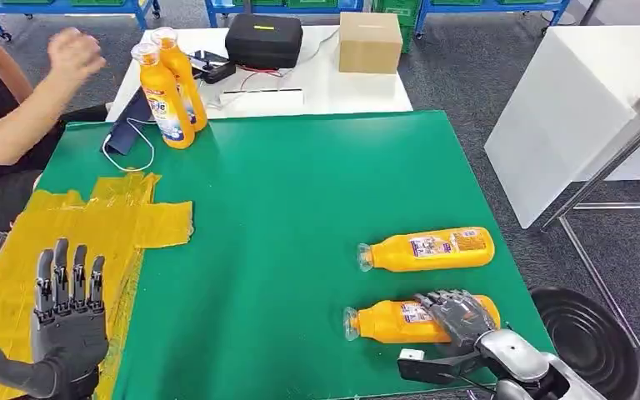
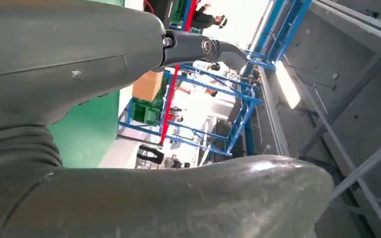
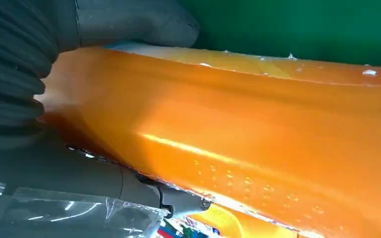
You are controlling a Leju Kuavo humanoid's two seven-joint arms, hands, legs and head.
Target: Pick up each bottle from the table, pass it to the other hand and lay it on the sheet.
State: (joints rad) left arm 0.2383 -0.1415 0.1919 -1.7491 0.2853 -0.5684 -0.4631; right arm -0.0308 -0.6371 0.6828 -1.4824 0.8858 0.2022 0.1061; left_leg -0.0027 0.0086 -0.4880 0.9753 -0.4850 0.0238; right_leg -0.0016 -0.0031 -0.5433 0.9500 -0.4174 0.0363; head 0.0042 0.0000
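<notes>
Head view, near edge: you see the right hand point(image 1: 458, 315) wrapped over the near bottle point(image 1: 400, 322), which lies on its side on the green table point(image 1: 300, 192); the right wrist view shows fingers point(image 3: 144, 22) and thumb pressed on its orange body. Left hand point(image 1: 67, 329) is spread, palm up, holding nothing, over the yellow sheet point(image 1: 92, 225). A 2nd bottle point(image 1: 429, 249) lies just beyond. Far left corner: two upright bottles point(image 1: 171, 87), next to a person's raised hand point(image 1: 75, 54).
</notes>
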